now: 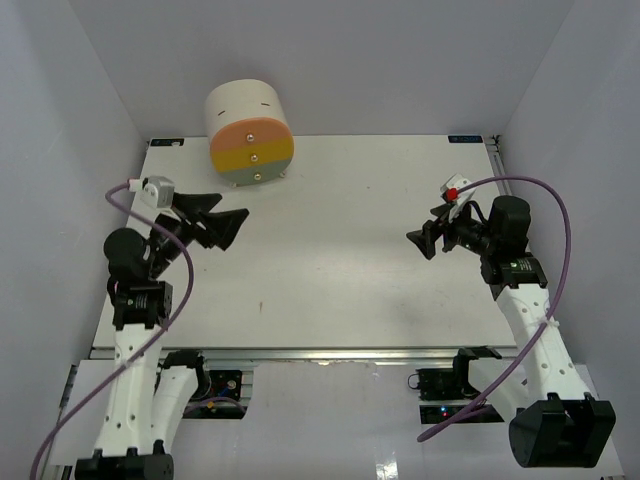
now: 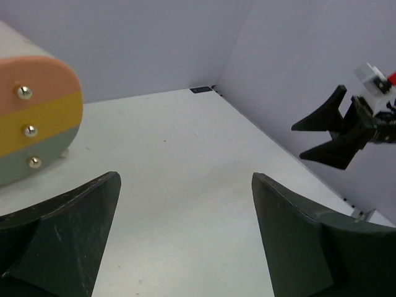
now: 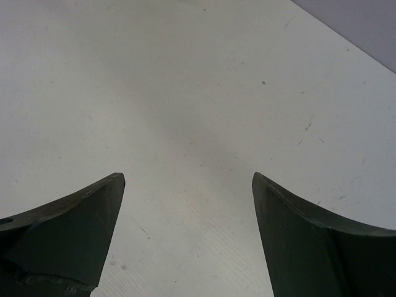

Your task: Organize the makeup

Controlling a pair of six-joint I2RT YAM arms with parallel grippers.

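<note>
Overhead: drawer unit (image 1: 250, 132) closed, no makeup anywhere in sight. Presumably it's stowed inside, so the job looks finished. Left wrist: left gripper (image 2: 185, 177) gapes empty, just beside the drawer unit. Right wrist: right gripper (image 3: 187, 177) spread wide, holding nothing.

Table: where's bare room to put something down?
The wide middle of the table, between the left gripper and right gripper, is bare, and so is the far right. Only the far edge left of centre is taken, by the drawer unit.
</note>
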